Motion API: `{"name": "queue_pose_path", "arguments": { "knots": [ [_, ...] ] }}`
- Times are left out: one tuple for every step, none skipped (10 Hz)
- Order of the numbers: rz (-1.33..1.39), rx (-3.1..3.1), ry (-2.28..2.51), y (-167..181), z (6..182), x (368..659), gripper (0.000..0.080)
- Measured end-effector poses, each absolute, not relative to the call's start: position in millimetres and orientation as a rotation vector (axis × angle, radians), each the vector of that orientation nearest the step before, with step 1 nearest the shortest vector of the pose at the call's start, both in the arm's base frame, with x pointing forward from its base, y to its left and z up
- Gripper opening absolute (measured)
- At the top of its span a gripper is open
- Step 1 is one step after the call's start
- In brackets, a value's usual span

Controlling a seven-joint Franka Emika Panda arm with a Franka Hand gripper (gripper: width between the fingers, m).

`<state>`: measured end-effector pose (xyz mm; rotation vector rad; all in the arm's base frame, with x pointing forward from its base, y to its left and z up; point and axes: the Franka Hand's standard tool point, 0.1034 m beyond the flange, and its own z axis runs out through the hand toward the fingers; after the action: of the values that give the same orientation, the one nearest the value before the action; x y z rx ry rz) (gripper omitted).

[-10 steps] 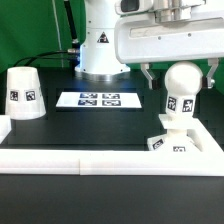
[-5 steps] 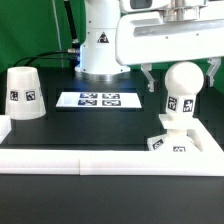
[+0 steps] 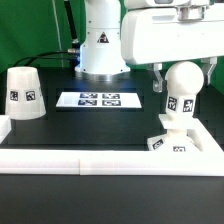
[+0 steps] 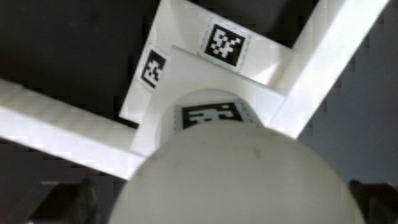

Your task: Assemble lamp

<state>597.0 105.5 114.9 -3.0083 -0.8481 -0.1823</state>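
Surface: black table (image 3: 60, 135) before a green backdrop, seen in the exterior view.
Robot arm: large white arm (image 3: 100, 45) standing at the far middle of the table, its wrist housing reaching over to the exterior view's right.
Border: raised white rail (image 3: 100, 161) along the near edge, meeting a second rail in the corner at the exterior view's right; the wrist view shows the two as crossing white bars.
Gripper: gripper (image 3: 184, 78) hangs over the right-hand corner with its jaws spread wide. One of its fingers (image 3: 157, 80) is on either side of the bulb's round head. It holds nothing, and whether a pad touches the bulb cannot be told.
Shade: truncated-cone shade (image 3: 24, 92) stands wide end down at the exterior view's far left, tag facing the camera, well apart from the other lamp parts.
Marker board: flat white marker board (image 3: 100, 99) lies in the middle, in front of the arm.
Bulb: round-ended bulb (image 3: 181, 95) stands upright on the base, tag on its neck; it fills the lower middle of the wrist view (image 4: 222, 170).
Base: small square base (image 3: 170, 143) sits in the rail corner, slightly turned, with tags on its faces.
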Motion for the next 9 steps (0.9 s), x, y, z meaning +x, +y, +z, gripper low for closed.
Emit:
{"name": "queue_pose_path", "arguments": {
  "knots": [
    [-0.183,-2.986,-0.947,106.3,114.8,597.1,0.0698],
    [-0.183,-2.952,-1.063,106.7,114.8,597.1,0.0698],
    [-0.182,-2.922,-1.161,106.7,114.8,597.1,0.0698],
    [-0.18,-2.907,-1.217,106.3,114.7,597.1,0.0698],
    [-0.179,-2.874,-1.301,106.2,114.6,597.0,0.0698],
    [-0.179,-2.862,-1.33,105.7,114.6,597.1,0.0698],
    [-0.18,-2.864,-1.325,105.7,114.6,597.2,0.0574],
    [-0.18,-2.867,-1.316,105.7,114.7,597.2,0.0574],
    [-0.18,-2.878,-1.29,105.5,114.6,597.2,0.0577]
  ]
}}
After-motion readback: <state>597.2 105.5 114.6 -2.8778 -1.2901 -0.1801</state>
